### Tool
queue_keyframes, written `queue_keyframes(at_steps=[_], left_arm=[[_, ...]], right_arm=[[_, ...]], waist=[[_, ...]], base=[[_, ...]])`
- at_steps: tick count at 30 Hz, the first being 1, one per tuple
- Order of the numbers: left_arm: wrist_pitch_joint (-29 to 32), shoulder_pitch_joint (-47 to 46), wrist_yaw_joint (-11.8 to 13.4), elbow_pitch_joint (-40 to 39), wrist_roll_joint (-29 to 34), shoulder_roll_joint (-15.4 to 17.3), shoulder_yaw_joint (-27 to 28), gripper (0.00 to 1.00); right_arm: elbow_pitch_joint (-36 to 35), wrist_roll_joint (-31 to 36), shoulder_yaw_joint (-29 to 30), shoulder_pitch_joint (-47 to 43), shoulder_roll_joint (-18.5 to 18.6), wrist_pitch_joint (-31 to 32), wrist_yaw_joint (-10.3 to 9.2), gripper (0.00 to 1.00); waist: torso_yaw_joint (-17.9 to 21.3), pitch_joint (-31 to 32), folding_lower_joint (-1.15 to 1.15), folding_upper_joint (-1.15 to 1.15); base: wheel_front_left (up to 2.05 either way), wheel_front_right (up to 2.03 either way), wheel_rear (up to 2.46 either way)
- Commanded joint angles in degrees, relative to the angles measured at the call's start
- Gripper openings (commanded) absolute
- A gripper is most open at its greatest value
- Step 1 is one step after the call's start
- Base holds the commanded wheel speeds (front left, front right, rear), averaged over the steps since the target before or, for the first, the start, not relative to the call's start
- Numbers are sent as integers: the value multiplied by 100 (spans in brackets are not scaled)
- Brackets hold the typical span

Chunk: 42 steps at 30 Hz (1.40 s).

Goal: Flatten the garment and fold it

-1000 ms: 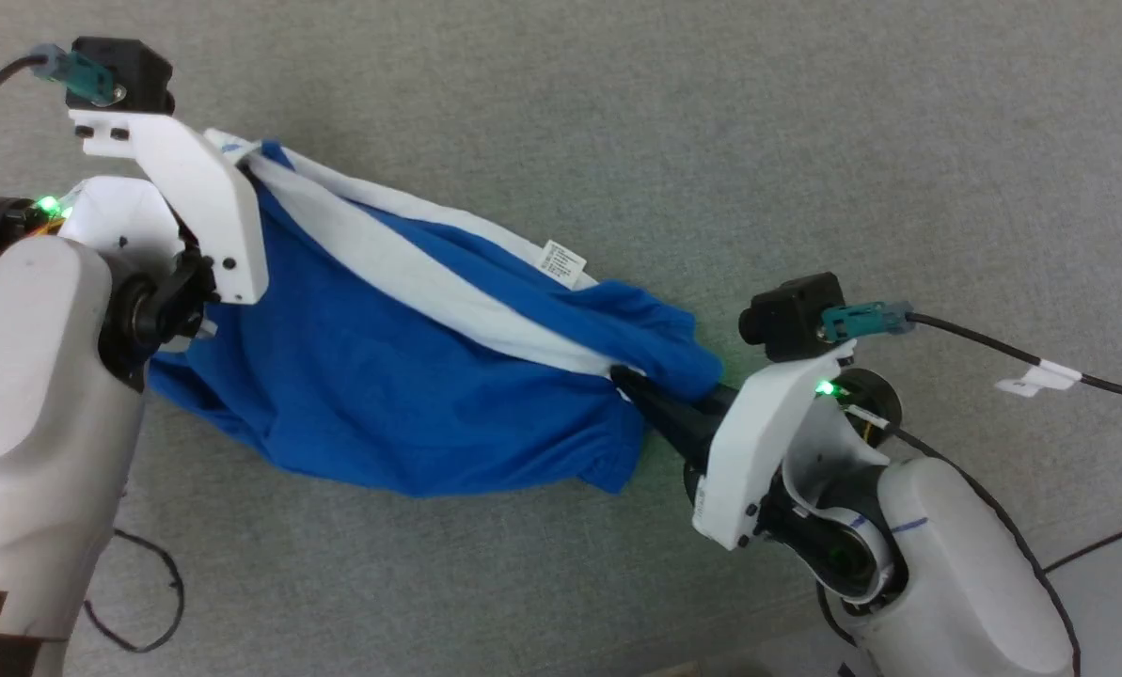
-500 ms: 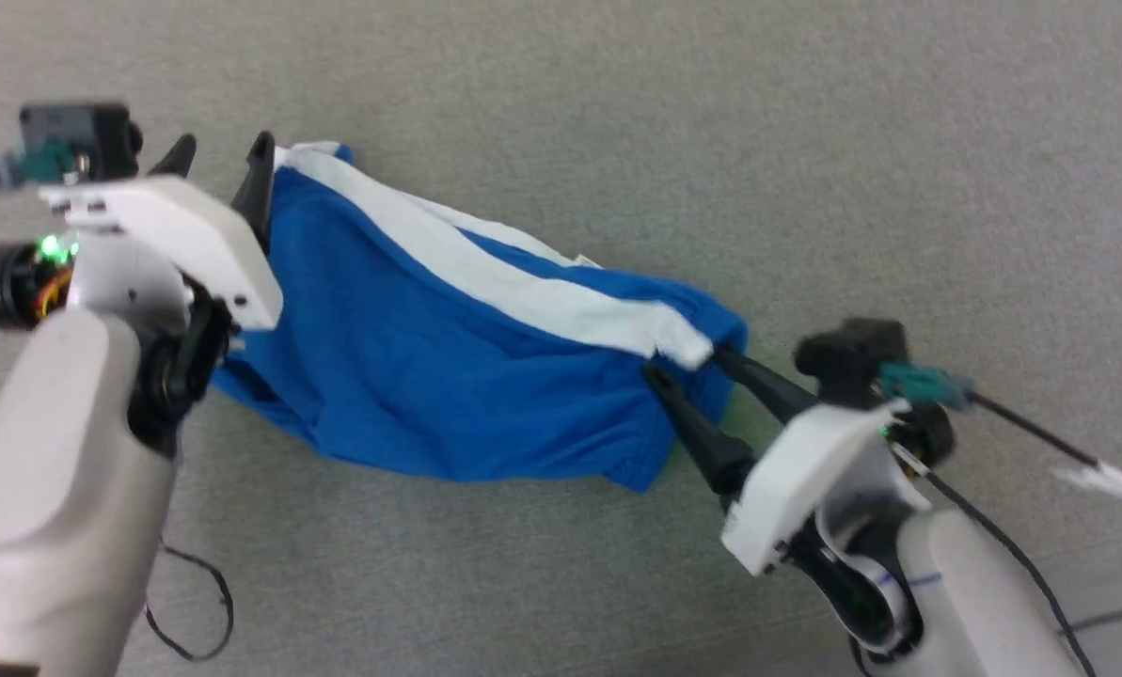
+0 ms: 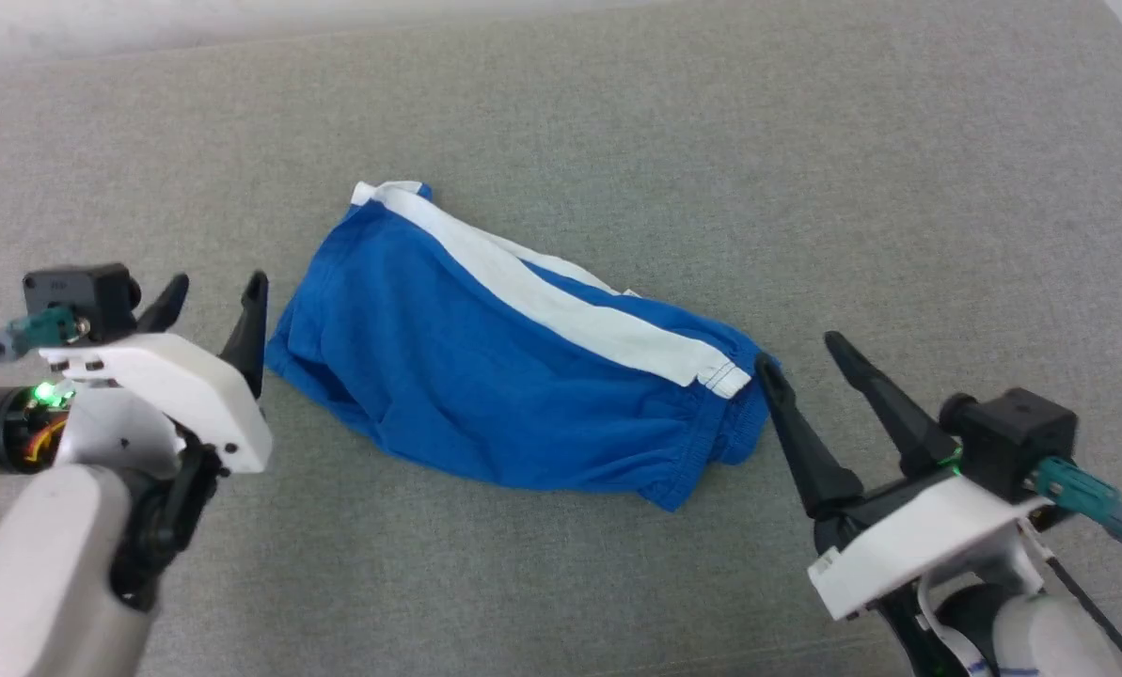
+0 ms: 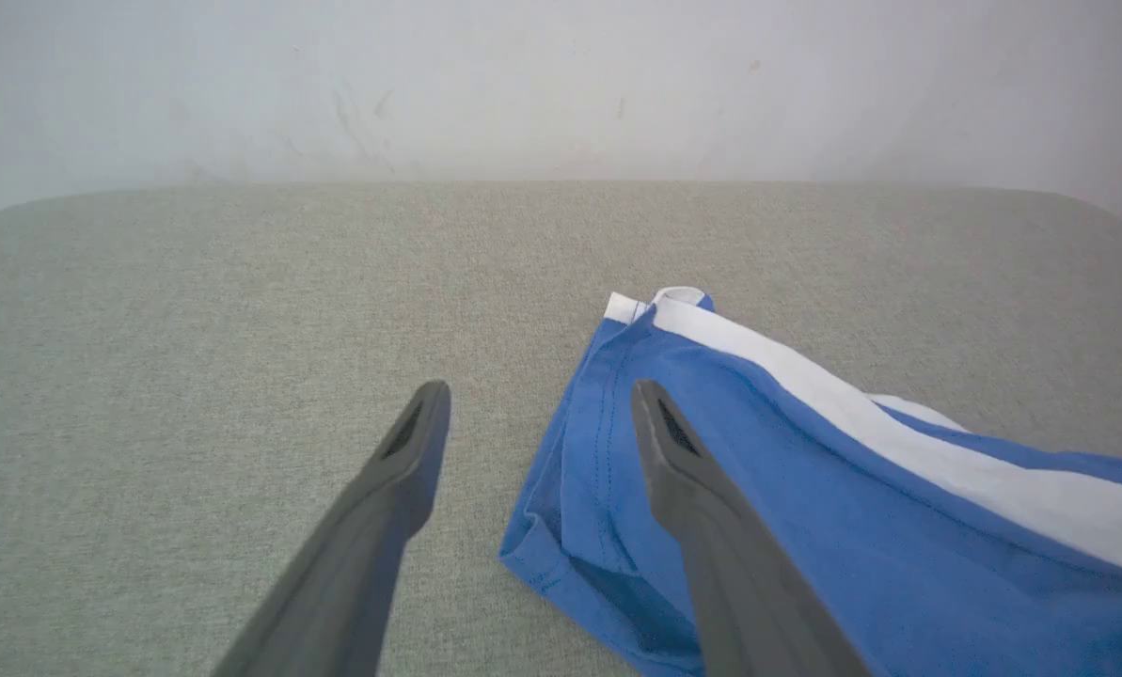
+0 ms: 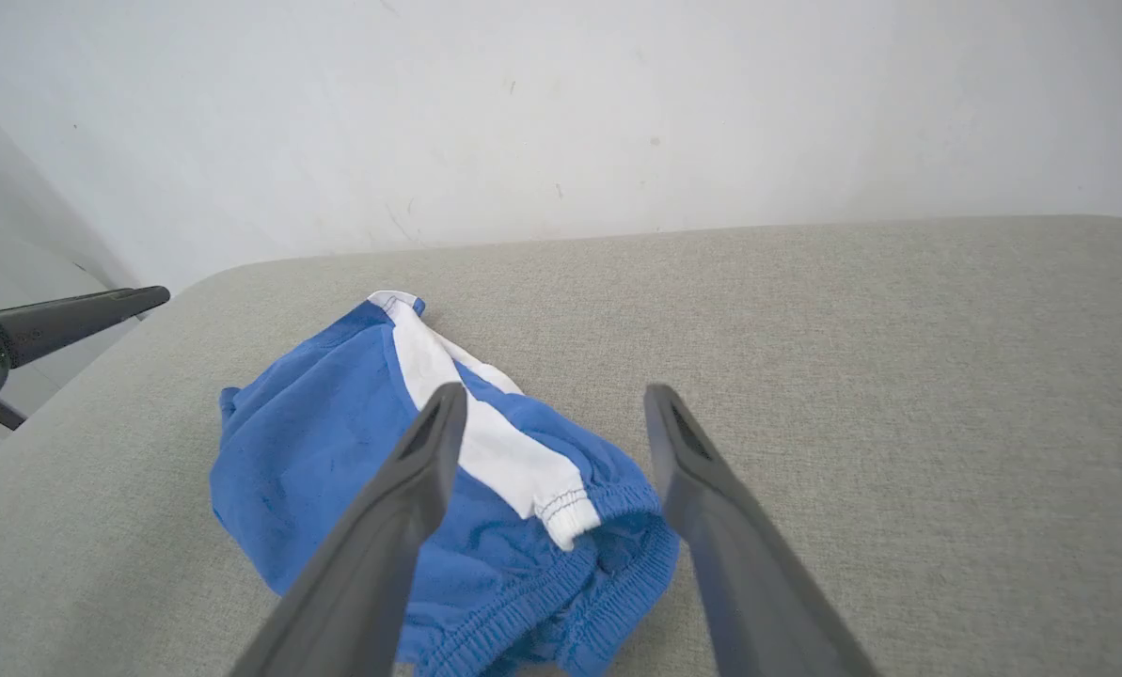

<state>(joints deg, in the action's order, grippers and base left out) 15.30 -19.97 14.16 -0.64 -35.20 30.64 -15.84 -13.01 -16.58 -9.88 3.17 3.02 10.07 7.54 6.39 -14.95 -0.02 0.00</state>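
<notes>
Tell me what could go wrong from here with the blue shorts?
The shorts lie rumpled, not flat; folding now may lock in creases.
The gathered waistband is bunched beside the open right end effector; a pinch there might catch several layers.
The left end effector is close to the other edge and could drag it.

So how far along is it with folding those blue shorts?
Done: the shorts lie stretched out on the grey surface, white stripe up. In hand: nothing is gripped; the left end effector and right end effector sit open, one at each end. Left: the cloth is rumpled, bunched at the waistband, so it probably needs smoothing, then folding.
</notes>
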Motion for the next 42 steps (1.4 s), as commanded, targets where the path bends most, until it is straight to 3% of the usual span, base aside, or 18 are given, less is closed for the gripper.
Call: queue_keyframes(at_steps=[1,7,13,27,28,29,30,36,42], left_arm=[[178,9,-97,-56,-97,99,-11,100],[1652,-308,-546,-12,-722,554,-174,100],[2966,-794,-780,359,-1089,878,-412,100],[4907,-1069,-565,1095,-1505,930,-974,100],[4968,-1008,-560,1068,-1508,905,-1040,44],[4946,-945,-551,1030,-1507,860,-1077,11],[4967,-850,-524,1012,-1544,803,-1115,0],[4532,-574,-483,979,-1392,659,-1197,0],[3515,-404,-318,777,-1047,566,-1015,0]], right_arm=[[-112,50,29,-89,-13,6,-5,100],[-614,129,31,-301,-13,93,-5,100],[-807,81,-44,-327,-13,91,-5,100],[-753,-54,-135,-152,-14,11,-5,100],[-751,-59,-141,-148,-14,9,-5,100],[-749,-70,-143,-151,-14,7,-5,100],[-748,-78,-135,-160,-14,6,-5,100],[-728,-98,-100,-205,-14,54,-5,100],[-621,-118,-31,-253,-14,193,-5,100]], waist=[[16,0,2,0],[267,-185,2,0],[531,-468,2,0],[756,-851,2,0],[760,-860,2,0],[759,-867,2,0],[749,-875,2,0],[641,-832,2,0],[464,-569,2,0]], base=[[0,0,0],[0,0,0],[0,0,0],[0,0,0],[0,0,0],[0,0,0],[0,0,0],[0,0,0],[0,0,0]])
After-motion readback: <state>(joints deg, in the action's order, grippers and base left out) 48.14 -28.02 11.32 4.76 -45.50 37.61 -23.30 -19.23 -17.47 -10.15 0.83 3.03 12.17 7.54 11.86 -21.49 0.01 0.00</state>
